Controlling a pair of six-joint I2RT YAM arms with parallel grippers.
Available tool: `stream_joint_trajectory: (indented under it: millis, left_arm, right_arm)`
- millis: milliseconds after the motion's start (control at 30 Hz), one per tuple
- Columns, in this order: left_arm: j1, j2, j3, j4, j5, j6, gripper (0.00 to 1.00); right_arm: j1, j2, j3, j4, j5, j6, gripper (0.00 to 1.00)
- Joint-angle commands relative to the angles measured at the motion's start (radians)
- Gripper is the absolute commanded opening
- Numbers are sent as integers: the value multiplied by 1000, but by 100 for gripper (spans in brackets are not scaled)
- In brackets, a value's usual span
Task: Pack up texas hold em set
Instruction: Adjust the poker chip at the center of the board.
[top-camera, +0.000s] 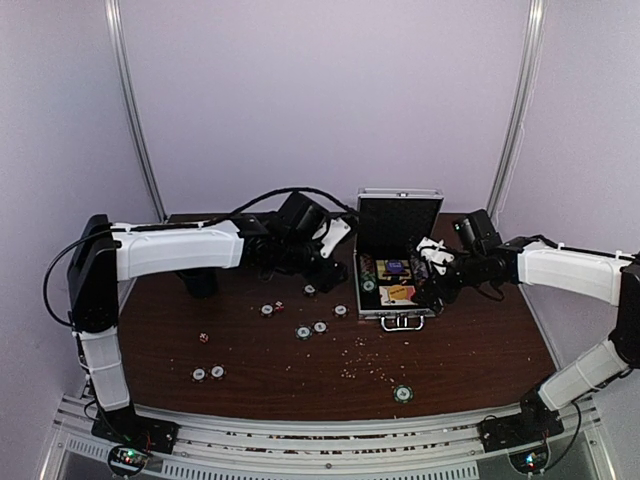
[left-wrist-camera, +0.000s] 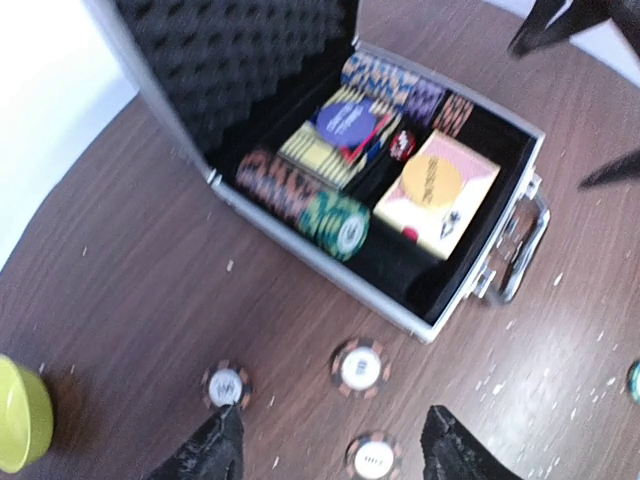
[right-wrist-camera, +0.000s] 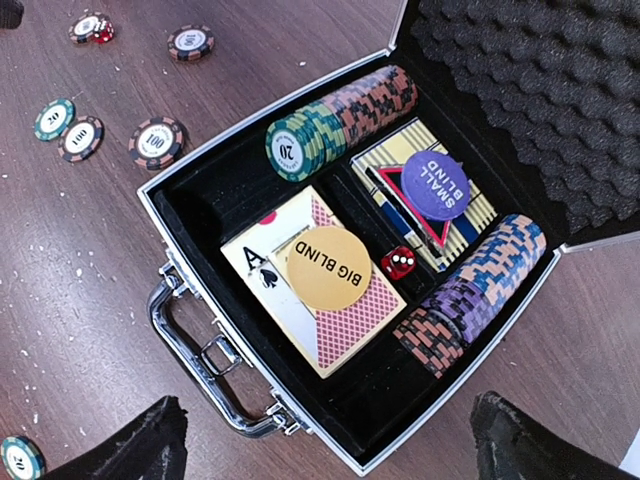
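Note:
The silver briefcase (top-camera: 385, 312) lies open on the brown table, its lid upright. In the right wrist view its rim (right-wrist-camera: 200, 165) encloses rows of chips (right-wrist-camera: 340, 115), a card deck (right-wrist-camera: 345, 320) with a yellow BIG BLIND button (right-wrist-camera: 328, 268), a purple SMALL BLIND button (right-wrist-camera: 435, 185) and a red die (right-wrist-camera: 398, 263). Loose chips (top-camera: 303, 332) lie scattered left of the case. My left gripper (left-wrist-camera: 330, 450) is open and empty above three loose chips (left-wrist-camera: 360, 367). My right gripper (right-wrist-camera: 330, 450) is open and empty over the case's front corner, near the handle (right-wrist-camera: 195, 350).
A lime-green bowl (left-wrist-camera: 20, 415) sits at the left edge of the left wrist view. A lone green chip (top-camera: 402, 393) and two chips (top-camera: 208, 373) lie near the front edge. A small die (top-camera: 203, 337) and white crumbs lie on the table.

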Motion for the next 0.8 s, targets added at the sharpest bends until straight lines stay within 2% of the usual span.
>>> stream_joint_trajectory:
  millis: [0,67,167,267,400,767]
  left_arm:
    - [12,-62,-59,-159,-100,21,60]
    - [26,-64,-80,-218,-72,8,59]
    - [52,-49,-115,-285,75,4,59]
    - [64,-14,-130,-316,174,7,63]
    - [69,31,-127,-305,186,-8,67]
    - [92,128,-103,-308,236,31,67]
  right_arm:
    - [4,-31,81,-51,-21,-21,100]
    - [4,-9,130,-118,-50,-40,100]
    - [6,19,163,-173,-114,-38,100]
    - [7,23,137,-181,-173,-42,97]
    - [8,26,85,-152,-168,-35,95]
    - [7,12,34,-111,-142,-24,95]
